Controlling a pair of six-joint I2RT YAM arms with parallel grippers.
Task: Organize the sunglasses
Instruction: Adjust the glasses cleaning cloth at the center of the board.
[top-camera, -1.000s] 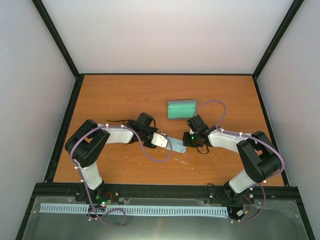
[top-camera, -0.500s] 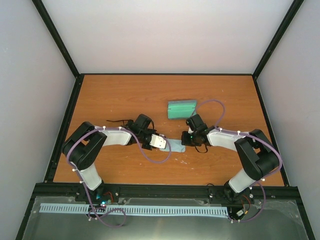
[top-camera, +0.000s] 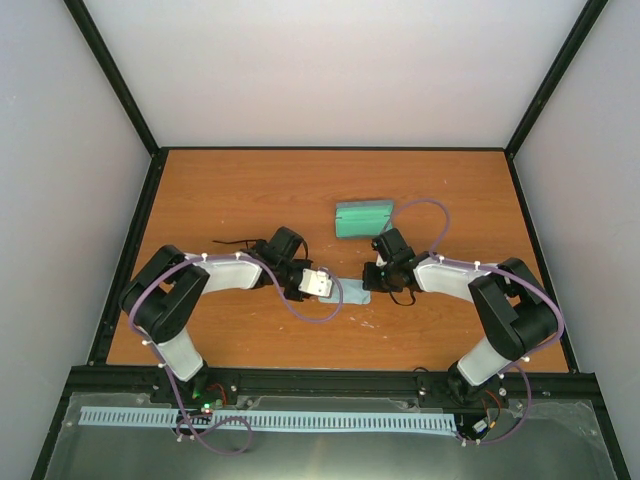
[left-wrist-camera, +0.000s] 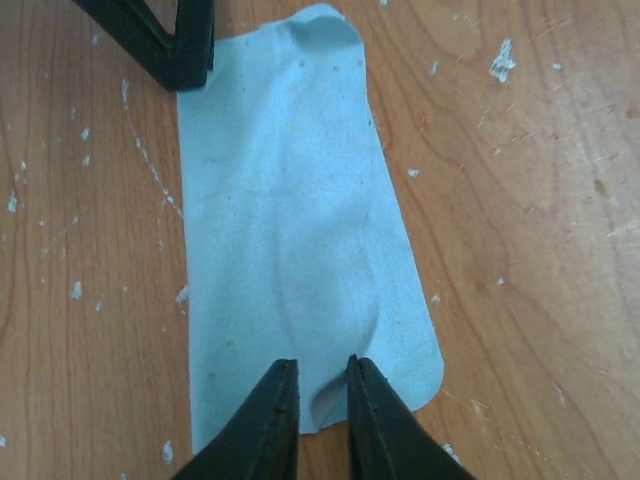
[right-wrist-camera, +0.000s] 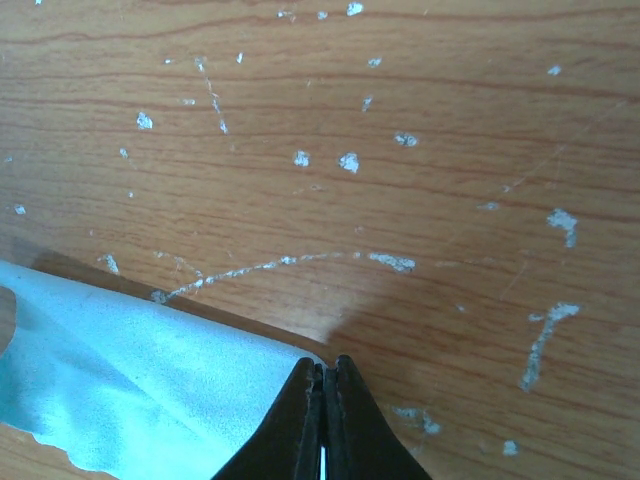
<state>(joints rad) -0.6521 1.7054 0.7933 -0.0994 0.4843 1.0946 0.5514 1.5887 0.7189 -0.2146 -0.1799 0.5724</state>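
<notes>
Sunglasses: not positively identified in any view. A thin black strip (top-camera: 232, 242) lies beside the left arm, left of the desk's centre; I cannot tell whether it belongs to them. An open grey-blue case (top-camera: 362, 217) with green lining sits just behind the centre of the desk (top-camera: 250, 190). The pale blue cloth (left-wrist-camera: 300, 230) lies flat at the centre, between both arms and nearer the front edge than the case. The left gripper (left-wrist-camera: 320, 375) is low over the cloth's left end, fingers nearly together with a slight fold not pinched between them. The right gripper (right-wrist-camera: 323, 368) is also low, fingers pressed together on a cloth corner.
</notes>
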